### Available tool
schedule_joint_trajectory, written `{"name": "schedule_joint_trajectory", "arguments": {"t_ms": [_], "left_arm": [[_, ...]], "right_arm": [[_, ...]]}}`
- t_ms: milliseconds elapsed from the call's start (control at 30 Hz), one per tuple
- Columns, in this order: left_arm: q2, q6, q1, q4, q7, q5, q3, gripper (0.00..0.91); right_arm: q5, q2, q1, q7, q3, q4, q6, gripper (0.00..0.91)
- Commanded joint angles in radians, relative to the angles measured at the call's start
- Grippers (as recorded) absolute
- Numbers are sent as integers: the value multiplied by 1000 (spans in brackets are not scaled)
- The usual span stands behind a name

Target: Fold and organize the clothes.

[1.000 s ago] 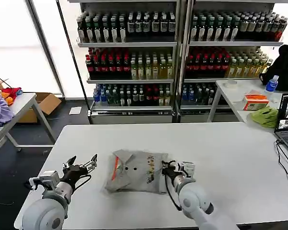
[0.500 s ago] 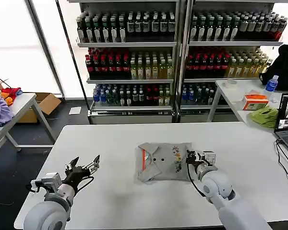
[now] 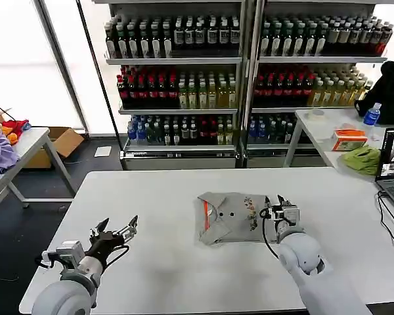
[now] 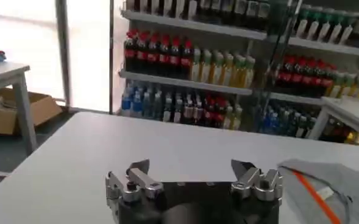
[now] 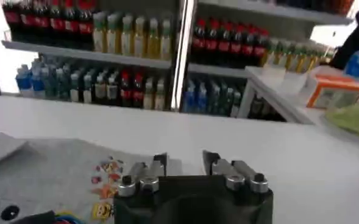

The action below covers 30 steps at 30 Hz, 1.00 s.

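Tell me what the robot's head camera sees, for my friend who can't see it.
A folded grey shirt lies on a white table, with the right gripper at its edge. The left gripper hovers open, apart from it.

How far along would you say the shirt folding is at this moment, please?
Done: the grey shirt lies folded into a compact rectangle on the white table. In hand: the right end effector sits at the shirt's right edge, fingers open. The left end effector waits open at the table's left side. Left: placing the shirt wherever it belongs.
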State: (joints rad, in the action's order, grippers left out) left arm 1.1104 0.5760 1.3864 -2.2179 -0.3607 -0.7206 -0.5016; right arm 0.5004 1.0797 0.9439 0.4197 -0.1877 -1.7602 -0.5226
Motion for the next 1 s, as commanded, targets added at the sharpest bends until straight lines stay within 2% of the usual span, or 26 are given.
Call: {"name": "schedule_joint_trajectory", "arguments": {"t_ms": [33, 100, 167, 300, 433, 667, 1000], "left_arm": [[9, 0, -3, -2, 1, 1, 15, 907], [7, 0, 0, -2, 1, 0, 15, 907], [7, 0, 1, -2, 2, 0, 12, 907], [11, 0, 3, 7, 2, 0, 12, 907], [9, 0, 0, 16, 4, 0, 14, 907], [5, 0, -8, 30, 6, -2, 18, 907], [6, 0, -8, 39, 8, -3, 21, 907]], "right_arm": [[-126, -15, 196, -37, 64, -277, -5, 907], [-105, -16, 221, -6, 87, -297, -26, 907], [-46, -10, 234, 36, 98, -300, -52, 907], [36, 8, 244, 96, 105, -280, -56, 907], [77, 32, 245, 153, 94, -246, -57, 907], [76, 23, 255, 168, 69, -221, -56, 907], [135, 30, 285, 180, 23, -208, -55, 907]]}}
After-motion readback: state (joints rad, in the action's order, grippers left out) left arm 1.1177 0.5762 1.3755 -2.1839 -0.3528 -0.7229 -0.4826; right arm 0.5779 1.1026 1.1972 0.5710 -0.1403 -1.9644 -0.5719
